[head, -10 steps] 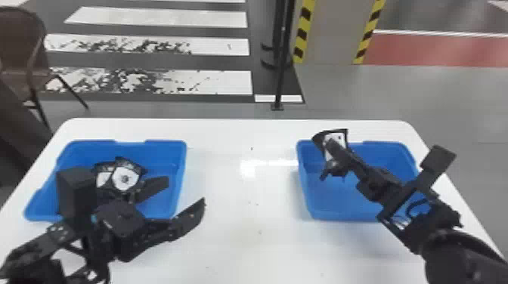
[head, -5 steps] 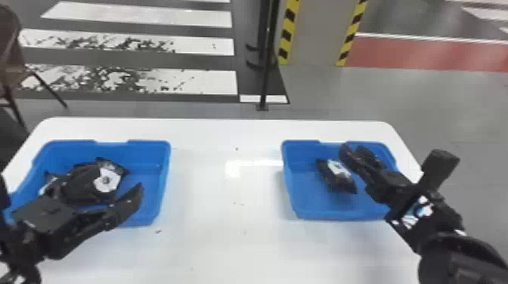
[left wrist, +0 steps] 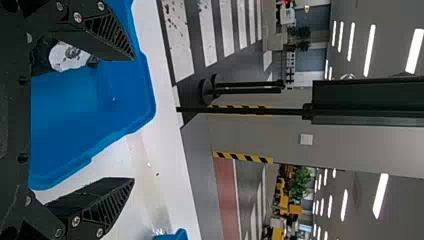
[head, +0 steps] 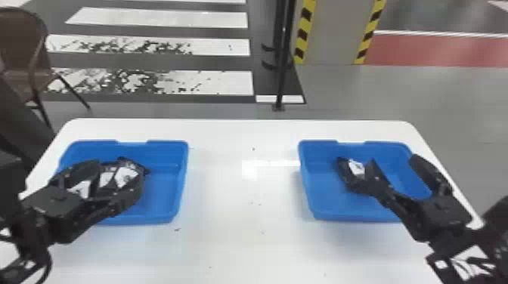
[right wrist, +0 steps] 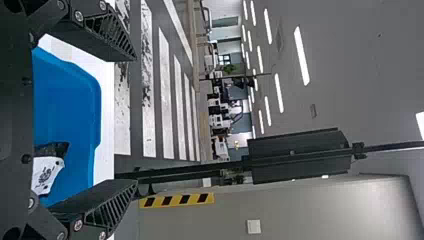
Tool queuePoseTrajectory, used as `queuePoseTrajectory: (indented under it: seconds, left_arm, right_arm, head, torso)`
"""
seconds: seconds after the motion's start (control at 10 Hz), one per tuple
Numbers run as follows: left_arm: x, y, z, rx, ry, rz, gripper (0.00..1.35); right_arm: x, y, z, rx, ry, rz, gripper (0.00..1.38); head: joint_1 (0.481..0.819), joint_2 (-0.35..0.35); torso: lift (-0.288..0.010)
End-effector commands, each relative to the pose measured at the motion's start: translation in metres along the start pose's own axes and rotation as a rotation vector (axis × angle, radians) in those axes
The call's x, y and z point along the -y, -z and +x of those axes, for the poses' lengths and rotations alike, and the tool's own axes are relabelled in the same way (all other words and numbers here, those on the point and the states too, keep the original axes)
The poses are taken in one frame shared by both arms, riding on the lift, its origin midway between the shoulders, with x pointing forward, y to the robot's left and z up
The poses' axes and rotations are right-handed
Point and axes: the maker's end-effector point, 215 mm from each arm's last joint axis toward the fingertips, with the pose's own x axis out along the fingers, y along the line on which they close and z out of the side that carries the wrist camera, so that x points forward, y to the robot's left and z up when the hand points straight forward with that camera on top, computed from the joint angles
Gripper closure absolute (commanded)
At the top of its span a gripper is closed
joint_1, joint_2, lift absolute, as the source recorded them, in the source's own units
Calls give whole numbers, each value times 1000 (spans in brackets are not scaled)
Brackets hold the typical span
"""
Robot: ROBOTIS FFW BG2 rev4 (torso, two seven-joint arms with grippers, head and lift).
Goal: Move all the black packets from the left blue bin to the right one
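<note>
The nearer, left end effector, spread open, has the left blue bin's black packets at two o'clock from its palm. The right end effector, also open, has one packet at ten o'clock, in the right bin.

Head camera's looking down over the worktop; wrist cameras are sitting nearer left bin and right bin, facing past worktop's far edge, all sharing floor stripes.

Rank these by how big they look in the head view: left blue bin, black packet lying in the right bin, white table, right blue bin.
1. White table
2. Left blue bin and right blue bin, too alike to rank
3. Black packet
</note>
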Motion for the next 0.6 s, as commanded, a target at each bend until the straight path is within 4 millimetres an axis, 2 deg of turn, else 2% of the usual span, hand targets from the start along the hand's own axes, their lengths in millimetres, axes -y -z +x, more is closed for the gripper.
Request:
queuePoseTrajectory:
  seconds: [0.0, 0.1, 0.2, 0.4, 0.5]
  left_arm:
    - [-20, 21, 0, -99, -55, -11, 185]
    - [-36, 35, 1, -161, -99, -17, 185]
    - [-54, 44, 5, -205, -144, -30, 185]
    - [-89, 51, 10, -278, -237, -61, 185]
    - [-99, 59, 21, -315, -244, -84, 185]
  right_arm:
    - [-21, -7, -21, 5, -11, 23, 144]
    - [-40, -2, -26, 0, -37, 69, 145]
    - [-50, 1, -29, -7, -53, 85, 145]
    - [-57, 13, -33, -34, -63, 116, 147]
    - [-58, 15, -33, -40, -66, 121, 148]
  head:
    - [695, -14]
    - [695, 16]
    - [695, 33]
    - [695, 109]
    - [695, 138]
  torso:
    - [-140]
    - [-140]
    - [-140]
    - [-140]
    - [-140]
